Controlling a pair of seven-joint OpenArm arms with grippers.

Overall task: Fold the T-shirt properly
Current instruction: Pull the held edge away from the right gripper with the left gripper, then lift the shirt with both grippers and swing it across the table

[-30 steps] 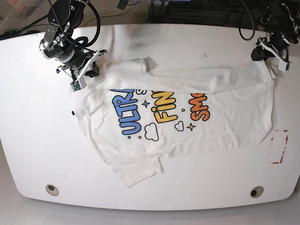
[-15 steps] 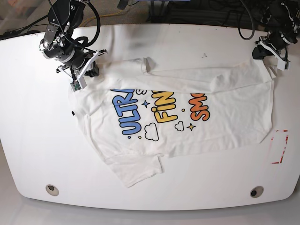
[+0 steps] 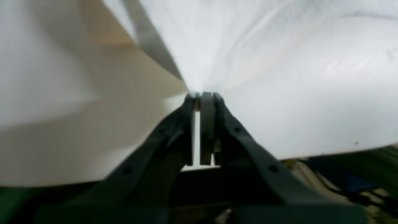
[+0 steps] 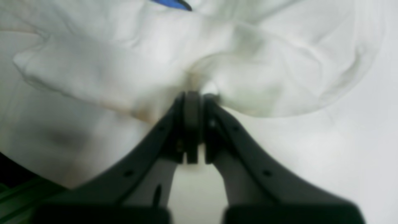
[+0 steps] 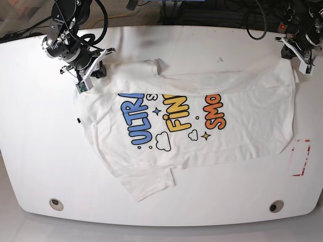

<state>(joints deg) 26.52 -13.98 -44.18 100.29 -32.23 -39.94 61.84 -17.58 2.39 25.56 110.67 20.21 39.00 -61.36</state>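
The white T-shirt (image 5: 192,118) lies print-up across the white table, its blue, yellow and orange letters facing up, its top edge folded over the print. My left gripper (image 5: 294,64) at the far right is shut on the shirt's upper right corner; in the left wrist view the jaws (image 3: 202,95) pinch taut white cloth (image 3: 279,68). My right gripper (image 5: 85,84) at the upper left is shut on the shirt's upper left corner; in the right wrist view the jaws (image 4: 194,93) hold bunched cloth (image 4: 155,56).
The white table (image 5: 40,151) has rounded corners and two round holes near its front edge (image 5: 56,203) (image 5: 276,205). A red-outlined rectangle (image 5: 301,157) is marked at the right edge. Black cables (image 5: 212,12) lie behind the table.
Both grippers have hardly moved across the table with the shirt's corners, and the top edge looks much the same. The right corner has risen a little.
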